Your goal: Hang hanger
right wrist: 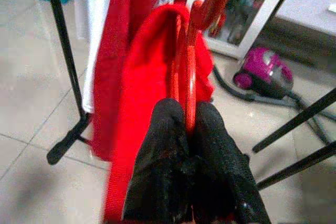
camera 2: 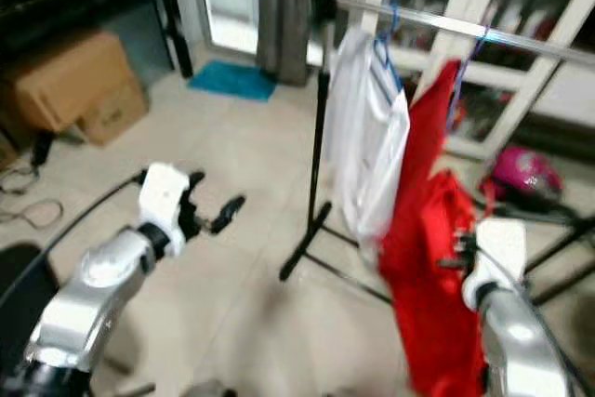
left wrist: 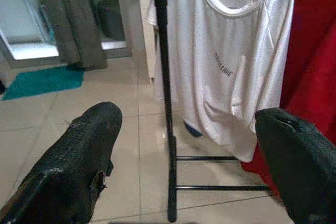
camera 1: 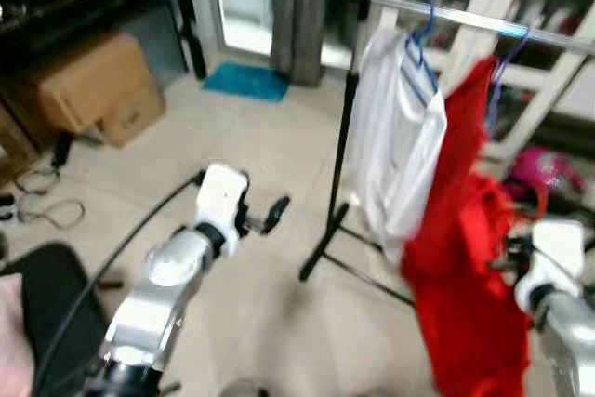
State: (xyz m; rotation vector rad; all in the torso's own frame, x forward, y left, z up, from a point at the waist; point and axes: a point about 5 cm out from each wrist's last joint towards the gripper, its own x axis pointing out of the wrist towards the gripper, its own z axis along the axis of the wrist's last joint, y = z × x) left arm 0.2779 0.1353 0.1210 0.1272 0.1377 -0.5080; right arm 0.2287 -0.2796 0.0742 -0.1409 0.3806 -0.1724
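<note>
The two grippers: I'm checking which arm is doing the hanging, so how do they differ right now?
The right gripper is shut on a red hanger carrying a red garment; the left gripper is open and holds nothing. The right gripper is up against the red clothing by the rail, while the left gripper is held out over the floor, apart from the rack, facing the white T-shirt. Both have black fingers on silver arms.

Both eye views are blurry. The right gripper (right wrist: pixel 190 129) is in view beside the red garment (camera 1: pixel 469 267). Past the gripper, the red hanger (right wrist: pixel 190 72) runs off the picture's edge. The rail (camera 1: pixel 483 20) is cut off too.
</note>
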